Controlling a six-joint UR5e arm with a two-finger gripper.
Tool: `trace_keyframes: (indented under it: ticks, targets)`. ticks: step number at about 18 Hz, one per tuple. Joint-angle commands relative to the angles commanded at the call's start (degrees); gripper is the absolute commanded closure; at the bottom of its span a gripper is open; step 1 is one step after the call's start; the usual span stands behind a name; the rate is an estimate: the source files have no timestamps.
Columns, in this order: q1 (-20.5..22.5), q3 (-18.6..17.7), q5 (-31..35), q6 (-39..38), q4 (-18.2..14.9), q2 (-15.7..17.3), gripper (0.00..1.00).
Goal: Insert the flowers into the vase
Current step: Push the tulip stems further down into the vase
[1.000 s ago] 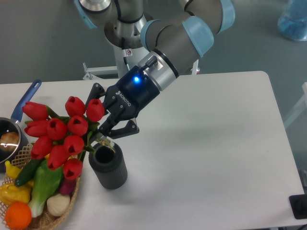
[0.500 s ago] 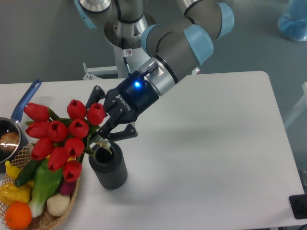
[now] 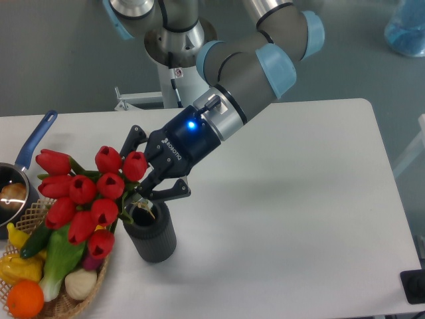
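The flowers (image 3: 83, 189) are a bunch of red tulips with green stems, leaning out to the left over the basket. Their stem ends reach the mouth of the vase (image 3: 151, 232), a dark ribbed cylinder standing upright on the white table. My gripper (image 3: 138, 188) is shut on the stems just above the vase's rim, coming in from the upper right. The stem tips show over the vase's dark mouth.
A wicker basket (image 3: 66, 302) with toy vegetables and an orange sits at the front left, under the tulip heads. A blue-handled pan (image 3: 20, 173) lies at the left edge. The arm's base (image 3: 176, 40) stands behind the table.
The gripper and the bunch have moved slightly down, bringing the stem ends closer into the vase's mouth.
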Motion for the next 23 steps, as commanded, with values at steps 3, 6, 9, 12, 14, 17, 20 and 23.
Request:
trace_keyframes:
  ticks: [3, 6, 9, 12, 14, 17, 20, 23]
  targets:
    - [0.0, 0.0, 0.0, 0.0, 0.0, -0.5, 0.67]
    - [0.0, -0.5, 0.1, 0.0, 0.0, -0.6, 0.67]
    - [-0.1, -0.9, 0.1, 1.1, 0.0, -0.7, 0.67]
    - [0.0, -1.9, 0.1, 2.0, 0.0, -0.7, 0.67]
    - [-0.1, -3.0, 0.1, 3.2, 0.0, -0.7, 0.68]
    - [-0.1, -3.5, 0.1, 3.9, 0.0, -0.8, 0.67]
    - [-0.1, -3.6, 0.1, 3.9, 0.0, -0.9, 0.67]
    - [-0.1, -3.6, 0.1, 4.0, 0.0, -1.4, 0.67]
